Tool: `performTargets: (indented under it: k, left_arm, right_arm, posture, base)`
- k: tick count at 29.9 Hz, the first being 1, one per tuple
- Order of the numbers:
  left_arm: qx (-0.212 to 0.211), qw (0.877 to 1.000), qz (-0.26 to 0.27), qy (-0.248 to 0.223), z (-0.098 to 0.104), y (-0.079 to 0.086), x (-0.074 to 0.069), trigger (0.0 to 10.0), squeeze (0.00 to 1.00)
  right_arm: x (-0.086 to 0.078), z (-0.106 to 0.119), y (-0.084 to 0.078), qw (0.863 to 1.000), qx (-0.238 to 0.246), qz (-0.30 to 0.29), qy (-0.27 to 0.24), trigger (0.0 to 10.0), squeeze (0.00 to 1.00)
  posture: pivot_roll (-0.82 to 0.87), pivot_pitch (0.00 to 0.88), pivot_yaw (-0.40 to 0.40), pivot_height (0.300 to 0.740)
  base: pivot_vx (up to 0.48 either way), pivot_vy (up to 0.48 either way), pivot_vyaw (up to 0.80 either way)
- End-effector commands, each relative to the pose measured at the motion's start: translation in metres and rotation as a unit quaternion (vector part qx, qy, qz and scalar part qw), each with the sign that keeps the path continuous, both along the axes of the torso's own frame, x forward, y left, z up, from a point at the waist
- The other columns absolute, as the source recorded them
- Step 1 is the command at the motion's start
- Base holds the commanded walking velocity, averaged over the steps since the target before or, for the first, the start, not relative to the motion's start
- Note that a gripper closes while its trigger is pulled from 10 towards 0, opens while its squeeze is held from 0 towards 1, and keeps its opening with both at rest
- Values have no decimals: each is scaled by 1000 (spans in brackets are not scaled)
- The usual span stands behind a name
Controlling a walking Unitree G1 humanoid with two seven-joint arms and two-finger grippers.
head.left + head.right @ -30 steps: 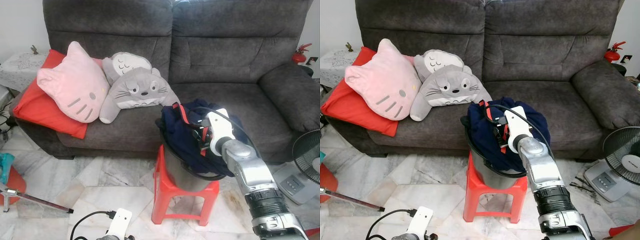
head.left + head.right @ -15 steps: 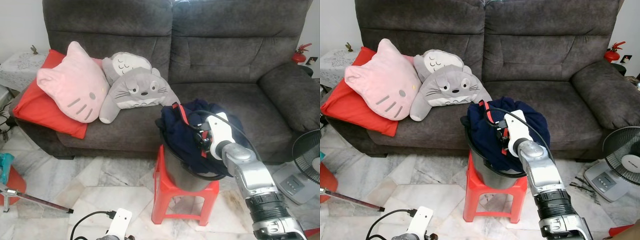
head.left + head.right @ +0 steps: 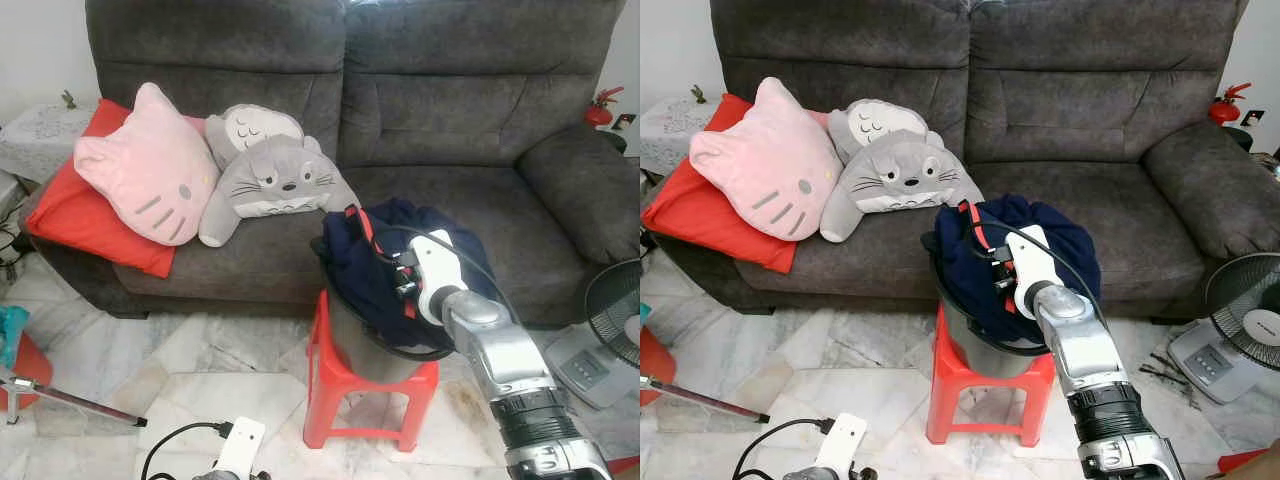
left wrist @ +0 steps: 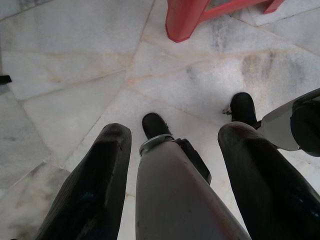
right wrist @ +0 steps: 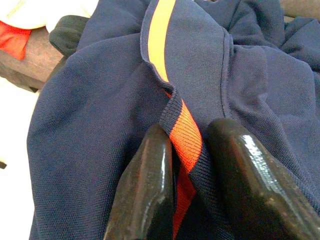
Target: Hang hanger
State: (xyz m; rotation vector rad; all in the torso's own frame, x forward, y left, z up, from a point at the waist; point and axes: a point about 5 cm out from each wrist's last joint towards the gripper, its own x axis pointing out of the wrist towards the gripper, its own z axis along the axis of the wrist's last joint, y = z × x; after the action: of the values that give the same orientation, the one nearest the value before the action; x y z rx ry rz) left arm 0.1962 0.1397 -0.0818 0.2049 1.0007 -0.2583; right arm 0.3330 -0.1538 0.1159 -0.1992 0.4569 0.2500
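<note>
The right pincer (image 5: 187,175) is nearly shut — its two black fingers pinch the orange-striped edge of the navy shirt (image 3: 970,262); the shirt is heaped in a bucket (image 3: 965,340) on the red stool (image 3: 985,395), by the sofa's (image 3: 1060,110) front edge; bare floor (image 3: 840,370) around; the left pincer (image 4: 172,165) hangs open.

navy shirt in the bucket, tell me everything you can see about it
The navy shirt is a knit, polo-like fabric with an orange-red stripe along an edge. It lies crumpled and heaped, spilling over the rim of a grey bucket that stands on a red plastic stool in front of the sofa. The right gripper reaches into it, its two black fingers straddling the striped fold.
</note>
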Motion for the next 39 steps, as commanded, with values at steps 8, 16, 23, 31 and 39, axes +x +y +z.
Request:
performTargets:
  k: [8,16,23,31,39]
  left_arm:
    - [3,1000,-7,7,-1,0,-2,10000,0]
    - [4,1000,-9,6,-1,0,-2,10000,0]
    - [5,1000,-10,5,-1,0,-2,10000,0]
    - [6,1000,-11,6,-1,1,-2,10000,0]
    - [6,1000,-11,6,-1,1,-2,10000,0]
  right_arm:
    - [0,5,-2,1000,-7,-3,-13,0,0]
    - [1,8,-8,1000,-8,-19,-24,0,0]
    - [9,38,-14,991,29,-43,-127,10000,0]
    - [11,74,-8,970,59,-29,-235,10000,0]
    - [5,106,6,942,93,22,-321,10000,0]
  posture:
    - [-67,18,-15,740]
    - [-67,17,-14,740]
    - [-69,15,-12,740]
    - [-67,16,-12,740]
    - [-66,17,-11,740]
  base:
    - [0,0,0]
    - [0,0,0]
    - [0,0,0]
    - [0,0,0]
    - [0,0,0]
